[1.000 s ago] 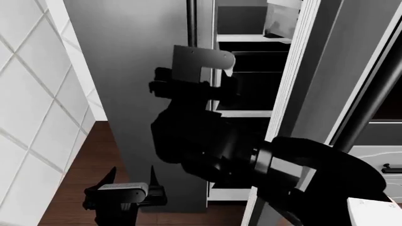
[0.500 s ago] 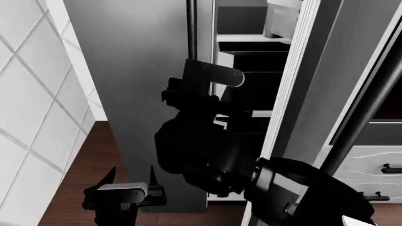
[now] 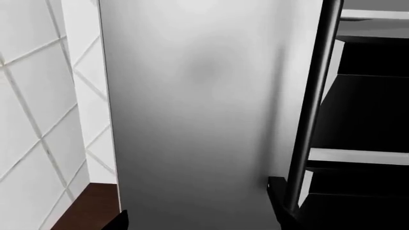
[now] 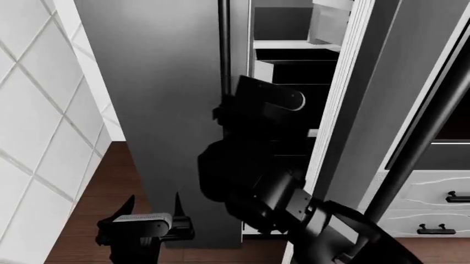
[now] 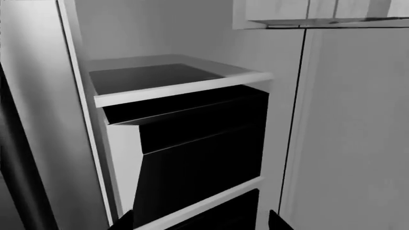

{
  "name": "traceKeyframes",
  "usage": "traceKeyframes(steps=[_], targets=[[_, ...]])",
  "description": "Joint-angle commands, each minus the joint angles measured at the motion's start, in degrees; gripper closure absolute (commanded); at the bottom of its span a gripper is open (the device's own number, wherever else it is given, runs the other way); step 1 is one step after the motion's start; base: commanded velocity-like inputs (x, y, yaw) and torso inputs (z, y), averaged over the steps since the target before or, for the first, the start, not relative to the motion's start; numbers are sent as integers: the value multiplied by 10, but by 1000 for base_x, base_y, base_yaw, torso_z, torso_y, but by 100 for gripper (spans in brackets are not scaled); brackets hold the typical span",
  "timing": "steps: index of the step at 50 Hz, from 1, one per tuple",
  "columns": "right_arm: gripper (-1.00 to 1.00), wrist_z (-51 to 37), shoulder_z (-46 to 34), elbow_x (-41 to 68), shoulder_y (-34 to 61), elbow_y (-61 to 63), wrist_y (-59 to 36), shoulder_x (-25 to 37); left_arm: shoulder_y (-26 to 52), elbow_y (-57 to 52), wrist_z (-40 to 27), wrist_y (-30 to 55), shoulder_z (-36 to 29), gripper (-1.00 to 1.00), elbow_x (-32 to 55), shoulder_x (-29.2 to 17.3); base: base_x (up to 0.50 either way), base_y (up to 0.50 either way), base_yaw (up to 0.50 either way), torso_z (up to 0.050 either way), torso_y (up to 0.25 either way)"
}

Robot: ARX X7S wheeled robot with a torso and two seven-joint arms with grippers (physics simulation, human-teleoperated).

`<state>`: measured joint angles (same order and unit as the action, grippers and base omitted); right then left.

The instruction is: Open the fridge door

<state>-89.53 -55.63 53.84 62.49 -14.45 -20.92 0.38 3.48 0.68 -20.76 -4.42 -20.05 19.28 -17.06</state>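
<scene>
The fridge door [image 4: 400,82] stands swung open at the right of the head view, white inner lining [image 4: 345,110] facing the cabinet and its black bar handle [image 4: 419,143] slanting down the outer side. My right gripper [image 5: 199,223] is open and holds nothing. It sits in the gap between the two doors, facing the white shelf [image 5: 179,86] and dark drawers [image 5: 204,139]. The door's inner side [image 5: 351,134] rises next to it. The right arm [image 4: 250,165] hides the fingers in the head view. My left gripper [image 4: 153,204] hangs low and open before the twin steel door [image 3: 191,120].
The twin door's black handle [image 3: 313,96] runs close by the right arm. A white tiled wall [image 4: 37,137] closes the left side above a dark wood floor [image 4: 103,181]. White drawers with black pulls [image 4: 433,212] show behind the open door at lower right.
My right gripper has moved right and further into the fridge opening, and the forearm has dropped lower. More of the white drawers shows at lower right. The left gripper has stayed put.
</scene>
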Motion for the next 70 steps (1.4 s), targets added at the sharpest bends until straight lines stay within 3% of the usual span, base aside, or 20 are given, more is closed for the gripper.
traceKeyframes(steps=[1, 27, 61, 70], targets=[[-100, 3, 19, -21, -4, -11, -8, 3, 0, 1, -1, -1, -1, -100, 2, -1, 0, 0, 0, 0, 0], [-100, 51, 30, -19, 20, -61, 2, 17, 1, 0, -4, -2, -4, -100, 5, -3, 0, 0, 0, 0, 0], [-100, 10, 57, -30, 18, -111, 9, 28, 0, -6, -10, -1, -8, -100, 10, -8, 0, 0, 0, 0, 0], [-100, -2, 142, -111, -21, -127, -25, 15, 0, -5, -10, -2, -9, -100, 10, -8, 0, 0, 0, 0, 0]])
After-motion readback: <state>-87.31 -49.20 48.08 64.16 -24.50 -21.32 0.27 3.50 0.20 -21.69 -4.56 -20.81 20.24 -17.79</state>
